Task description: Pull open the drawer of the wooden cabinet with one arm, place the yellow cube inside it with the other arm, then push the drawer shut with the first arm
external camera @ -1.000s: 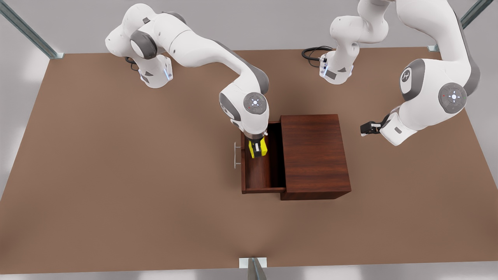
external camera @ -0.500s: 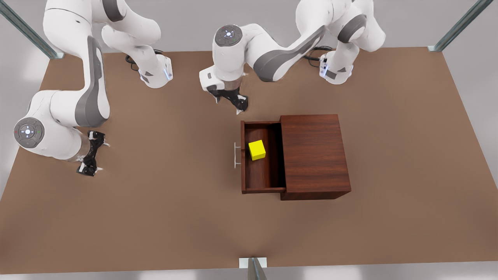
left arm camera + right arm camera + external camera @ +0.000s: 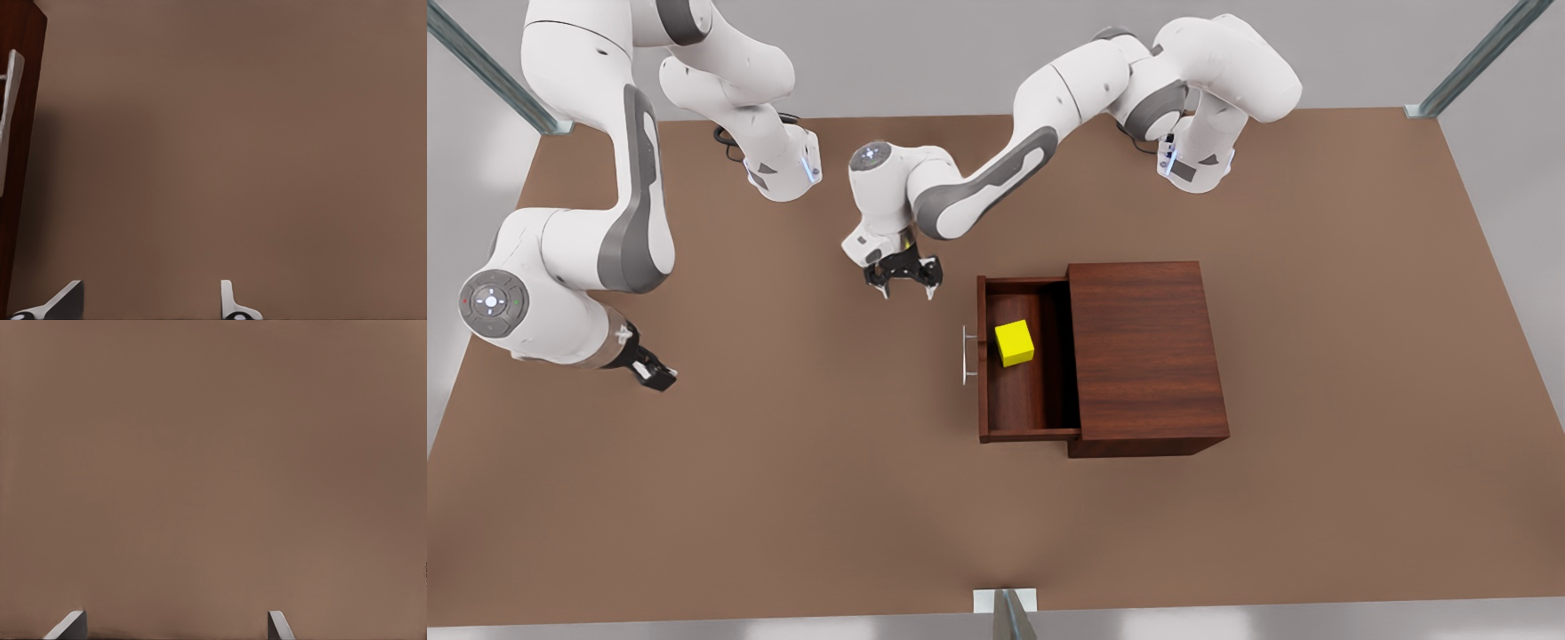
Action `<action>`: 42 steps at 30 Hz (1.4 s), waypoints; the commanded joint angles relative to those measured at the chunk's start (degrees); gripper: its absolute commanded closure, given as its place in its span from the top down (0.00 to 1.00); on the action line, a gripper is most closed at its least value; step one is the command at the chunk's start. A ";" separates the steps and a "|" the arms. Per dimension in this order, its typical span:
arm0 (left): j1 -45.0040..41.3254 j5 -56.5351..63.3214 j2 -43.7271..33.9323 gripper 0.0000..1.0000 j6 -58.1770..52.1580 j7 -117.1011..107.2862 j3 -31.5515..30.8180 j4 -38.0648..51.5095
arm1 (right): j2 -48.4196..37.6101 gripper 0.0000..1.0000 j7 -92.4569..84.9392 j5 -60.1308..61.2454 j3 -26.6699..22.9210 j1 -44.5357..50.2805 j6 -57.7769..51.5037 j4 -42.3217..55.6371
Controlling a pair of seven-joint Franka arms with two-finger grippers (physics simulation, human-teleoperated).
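Yellow cube (image 3: 1015,343) is seen lying inside open drawer (image 3: 1024,418) of wooden cabinet (image 3: 1145,356).

Left gripper (image 3: 904,283), fingers apart and empty, is held near handle (image 3: 968,354). Flat push square on drawer front is advised.

Right gripper (image 3: 651,373) waits far off, spread and empty.

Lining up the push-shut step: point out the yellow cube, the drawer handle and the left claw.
yellow cube (image 3: 1014,342): front view, its top face.
drawer handle (image 3: 966,355): front view, middle of the silver bar.
left claw (image 3: 905,286): front view, midway between its open fingertips, beside the drawer.
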 commanded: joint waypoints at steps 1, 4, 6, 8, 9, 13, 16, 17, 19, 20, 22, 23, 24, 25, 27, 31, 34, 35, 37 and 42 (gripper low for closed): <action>0.11 0.67 0.39 1.00 8.11 -30.63 1.01 0.03 | 0.00 1.00 -38.35 -0.01 -0.02 0.13 0.14 0.04; 1.25 0.67 1.09 1.00 8.38 -27.56 1.72 0.03 | -0.09 1.00 -38.35 -0.10 -0.02 0.13 0.14 0.13; 2.22 0.67 1.36 1.00 8.38 -26.42 1.72 0.03 | 0.00 1.00 -38.35 -0.10 -0.02 0.04 0.14 0.22; 3.36 0.67 1.44 1.00 8.38 -24.84 1.72 0.03 | 0.00 1.00 -38.27 -0.01 -0.02 0.13 0.14 0.13; 3.62 0.67 1.62 1.00 8.29 -24.31 1.72 0.03 | 0.00 1.00 -38.27 -0.01 -0.02 0.13 0.14 0.13; 5.65 0.59 2.32 1.00 9.87 -21.93 1.80 0.12 | 0.61 1.00 -37.74 -0.18 0.07 0.31 0.14 0.31; 5.91 0.59 2.85 1.00 14.00 -25.01 2.07 1.88 | 0.70 1.00 -36.68 -0.45 0.07 1.01 0.14 0.31; 6.08 0.59 2.85 1.00 14.35 -26.33 2.07 1.96 | 0.79 1.00 -36.68 -0.45 0.07 1.01 0.14 0.31; 6.52 0.59 2.85 1.00 14.26 -25.71 2.07 2.14 | 0.79 1.00 -36.68 -0.45 0.07 1.10 0.14 0.31; 6.79 0.59 2.85 1.00 13.21 -24.05 2.16 2.05 | 0.88 1.00 -36.68 -0.45 0.07 1.10 0.14 0.31; 6.79 0.58 2.85 1.00 10.84 -20.88 2.42 1.88 | 0.88 1.00 -36.60 -0.45 0.07 1.10 0.14 0.31; 6.79 0.59 2.85 1.00 10.57 -20.44 2.42 1.70 | 1.05 1.00 -36.51 -0.54 0.07 1.10 0.14 0.31; 6.79 0.59 2.85 1.00 10.40 -20.00 2.60 1.53 | 1.14 1.00 -36.42 -0.54 0.07 1.10 0.14 0.31; 6.79 0.50 2.85 1.00 8.64 -17.98 2.51 1.53 | 1.14 1.00 -36.42 -0.54 0.07 1.36 0.14 0.31; 6.79 0.58 2.85 1.00 6.88 -16.40 2.42 0.91 | 1.14 1.00 -36.16 -0.54 0.07 1.45 0.14 0.31; 7.49 0.50 2.67 1.00 6.18 -14.29 2.42 -0.14 | 1.23 1.00 -36.07 -0.54 0.07 1.45 0.05 0.31; 8.54 -0.03 2.15 1.00 5.56 -11.65 2.33 -0.41 | 1.23 1.00 -36.07 -0.54 0.07 1.45 0.05 0.31; 8.72 -0.03 2.06 1.00 4.77 -11.39 2.33 -0.41 | 1.23 1.00 -36.07 -0.54 0.07 1.45 0.05 0.31; 8.98 0.15 2.06 1.00 4.42 -11.12 2.33 -0.50 | 1.40 1.00 -36.07 -0.54 0.07 1.45 0.05 0.31; 9.34 0.06 1.71 1.00 1.35 -10.42 2.33 -1.38 | 1.40 1.00 -36.07 -0.62 0.07 1.45 0.05 0.31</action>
